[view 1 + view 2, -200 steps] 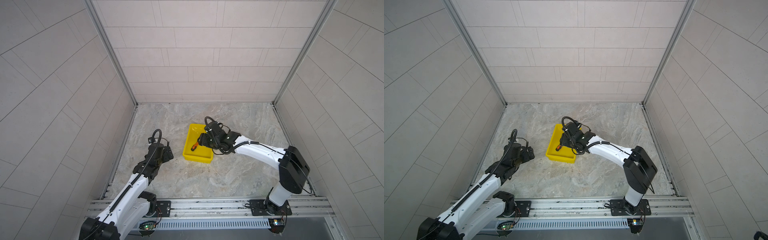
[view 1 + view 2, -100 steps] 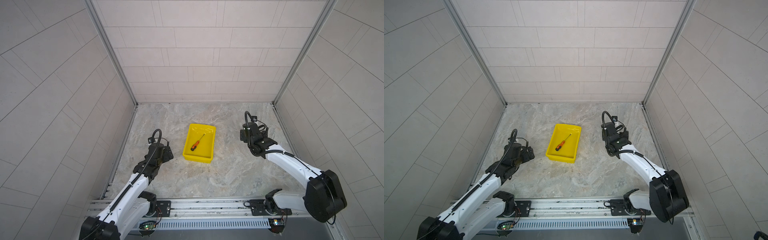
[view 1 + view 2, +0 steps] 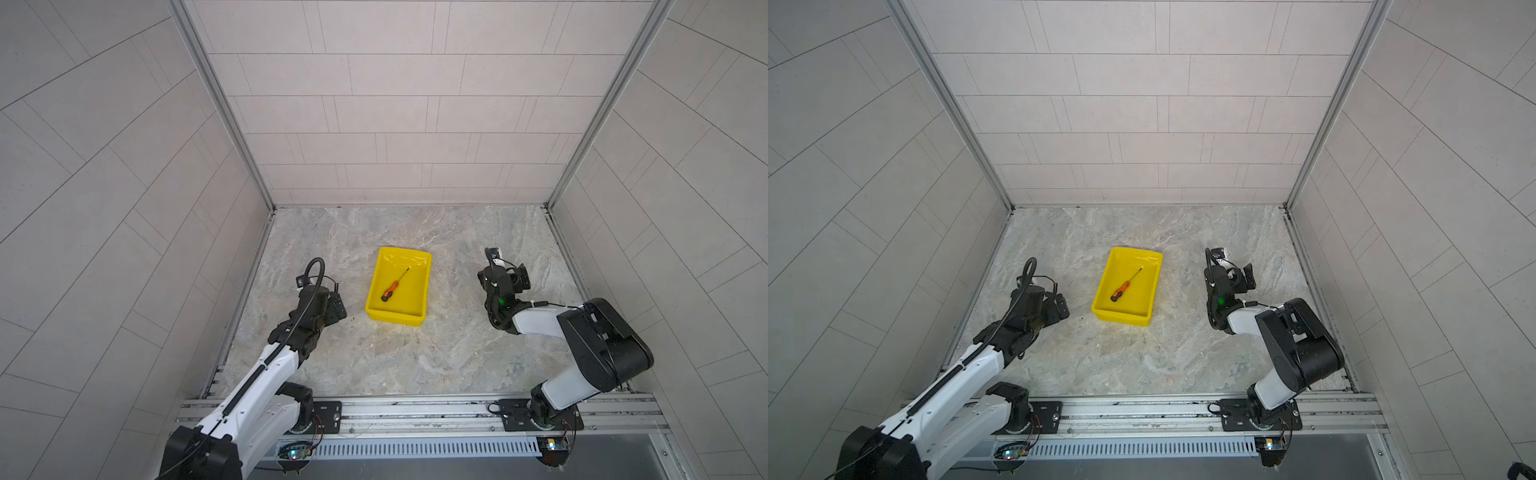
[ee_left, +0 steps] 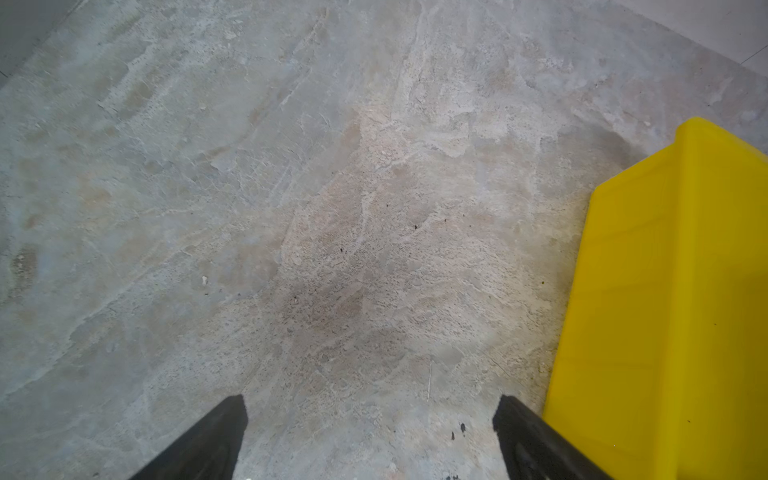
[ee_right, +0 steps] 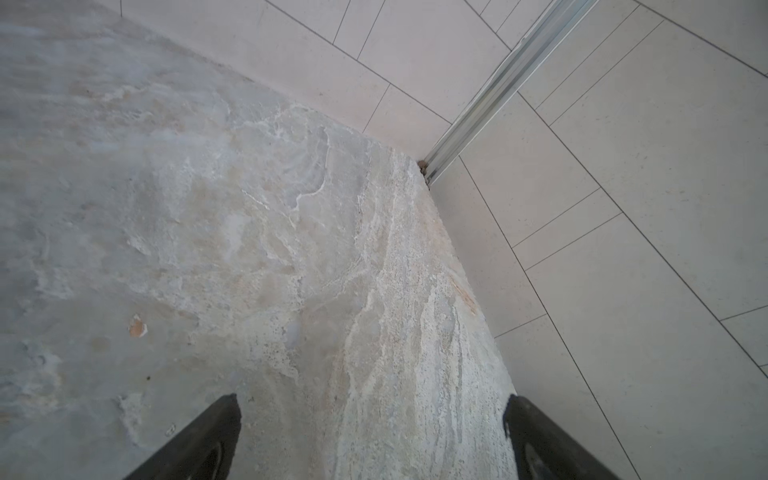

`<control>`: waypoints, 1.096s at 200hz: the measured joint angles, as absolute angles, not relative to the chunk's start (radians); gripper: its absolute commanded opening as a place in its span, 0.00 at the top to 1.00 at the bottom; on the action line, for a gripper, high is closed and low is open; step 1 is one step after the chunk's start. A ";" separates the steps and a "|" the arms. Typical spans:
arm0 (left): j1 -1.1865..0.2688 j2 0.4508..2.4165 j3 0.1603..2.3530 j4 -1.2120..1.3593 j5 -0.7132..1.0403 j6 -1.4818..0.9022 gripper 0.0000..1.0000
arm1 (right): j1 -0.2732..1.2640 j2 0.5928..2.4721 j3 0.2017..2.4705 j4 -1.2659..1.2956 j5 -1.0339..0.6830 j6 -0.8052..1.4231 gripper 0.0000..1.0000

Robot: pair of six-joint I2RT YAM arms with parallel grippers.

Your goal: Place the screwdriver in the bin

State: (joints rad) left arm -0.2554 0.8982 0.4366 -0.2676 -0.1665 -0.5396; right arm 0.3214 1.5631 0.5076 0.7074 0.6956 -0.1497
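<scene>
The screwdriver (image 3: 394,286) (image 3: 1123,287), orange-handled with a black butt, lies loose and slanted on the floor of the yellow bin (image 3: 405,250) (image 3: 1136,250) in both top views. My right gripper (image 3: 505,272) (image 3: 1229,272) (image 5: 372,401) stands open and empty well to the right of the bin, over bare stone and facing the back right corner. To the left of the bin my left gripper (image 3: 336,304) (image 3: 1061,307) (image 4: 370,401) is low, open and empty. The bin's outer wall (image 4: 665,291) stands just beside one of its fingertips (image 4: 511,415).
Tiled walls enclose the stone floor (image 3: 415,357) on three sides. An aluminium corner post (image 5: 490,95) stands ahead of the right gripper. A metal rail (image 3: 415,411) with both arm bases runs along the front edge.
The right gripper let go of the screwdriver inside the bin, opened, and drew back to the right side of the floor. The screwdriver stays in the bin. The left arm has not moved.
</scene>
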 measured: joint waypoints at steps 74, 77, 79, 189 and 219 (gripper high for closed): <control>-0.255 0.978 0.439 -0.266 -0.160 -0.542 0.00 | 0.066 1.536 0.382 0.850 0.469 0.019 0.01; -0.255 0.984 0.440 -0.266 -0.160 -0.542 0.00 | 0.066 1.537 0.382 0.855 0.455 0.020 0.01; -0.255 0.987 0.440 -0.266 -0.160 -0.542 0.00 | 0.067 1.537 0.382 0.859 0.445 0.020 0.01; -0.255 1.141 0.523 -0.271 -0.086 -0.542 0.00 | 0.078 1.584 0.356 1.019 0.202 -0.010 0.01; -0.255 1.164 0.627 -0.339 -0.084 -0.563 0.00 | 0.078 1.584 0.358 0.997 0.197 -0.009 0.01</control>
State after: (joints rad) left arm -0.2554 1.1645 0.6266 -0.3386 -0.0841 -0.5629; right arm 0.0776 1.5841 0.3576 0.9970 0.1967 -0.0093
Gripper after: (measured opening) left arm 0.999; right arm 0.994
